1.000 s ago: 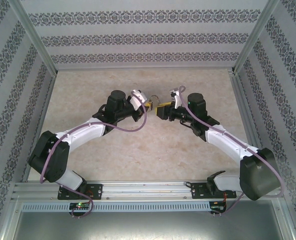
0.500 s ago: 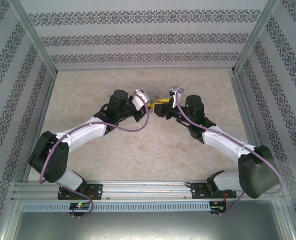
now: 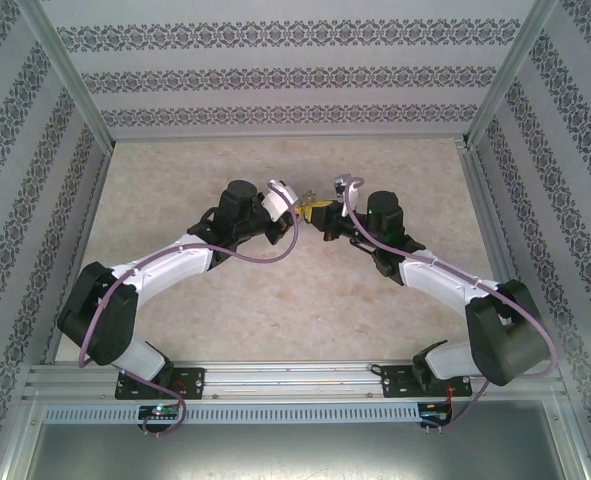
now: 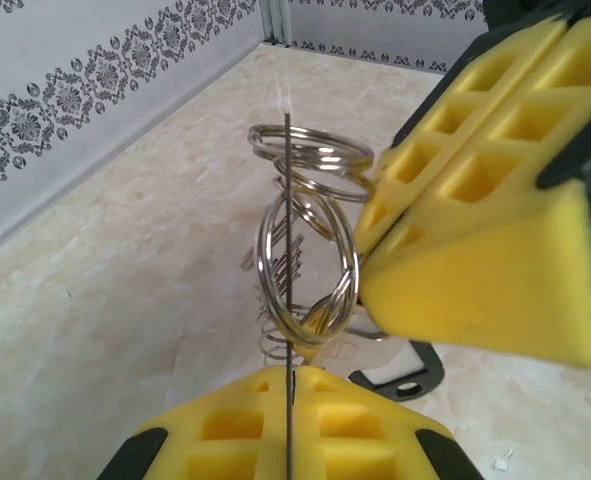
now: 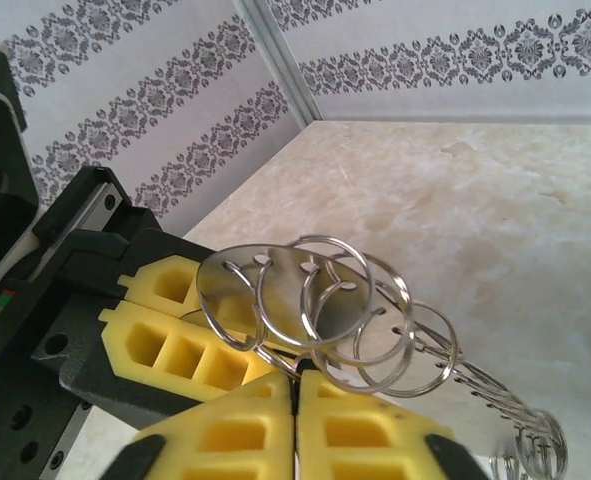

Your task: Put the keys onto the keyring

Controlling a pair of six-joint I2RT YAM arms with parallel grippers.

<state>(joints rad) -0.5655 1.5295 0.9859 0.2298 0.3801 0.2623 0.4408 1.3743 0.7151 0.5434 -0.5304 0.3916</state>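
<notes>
- Patterned walls (image 3: 275, 80) stand round a pale counter (image 3: 275, 300). Both arms meet over its middle, a bit nearer the far edge.
- The keyring (image 5: 305, 300) is up in the air between the two arms, not lying flat on the counter.
- The left end effector (image 4: 287, 390) has its yellow pads pressed together on the keyring's flat grey part. That part stands on its thin edge and sticks up out of the pads.
- The right end effector (image 5: 295, 400) is pressed together too. It pinches one of the silver rings from the other side.
- So the keyring sits right in front of each end effector and touches both, and neither arm is nearer. Its long way runs across from one arm to the other.
- The flat grey part looks thin and dull.
- The rings are shiny wire circles that overlap like a short chain. A few more rings trail down toward the counter, and I cannot tell if they rest on it.
- A small black piece (image 4: 415, 370) shows just below the right pads. It may be the key, but too much of it is hidden to be sure.
- Both end effectors are busy holding, so I think one must let go to fetch a key. The other should keep a ring steady, facing the key.
</notes>
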